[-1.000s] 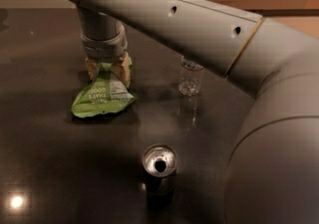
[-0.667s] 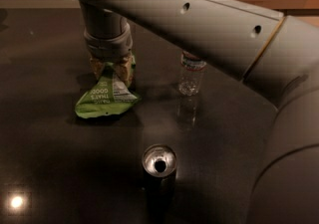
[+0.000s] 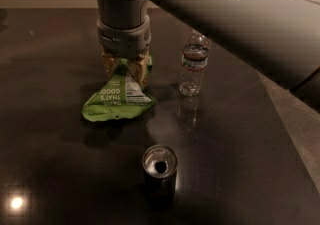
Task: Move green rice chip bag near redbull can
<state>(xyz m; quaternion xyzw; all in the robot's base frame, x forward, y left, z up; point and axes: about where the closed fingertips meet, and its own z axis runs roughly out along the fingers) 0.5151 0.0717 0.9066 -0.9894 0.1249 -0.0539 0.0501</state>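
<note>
Dark glossy tabletop [image 3: 50, 159]. Mid-table, twd far edge: green rice chip bag [image 3: 118, 103], top end clamped betw. fingers of gripper [image 3: 126, 69]. Nearer front edge, apart from bag: redbull can [image 3: 160, 165], upright. Twd right edge: water bottle [image 3: 192, 69], upright.

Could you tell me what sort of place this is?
Probably a break-room counter: dark glossy countertop bearing a green rice chip bag, pinched at its top by the gripper, a water bottle and a redbull can.
</note>
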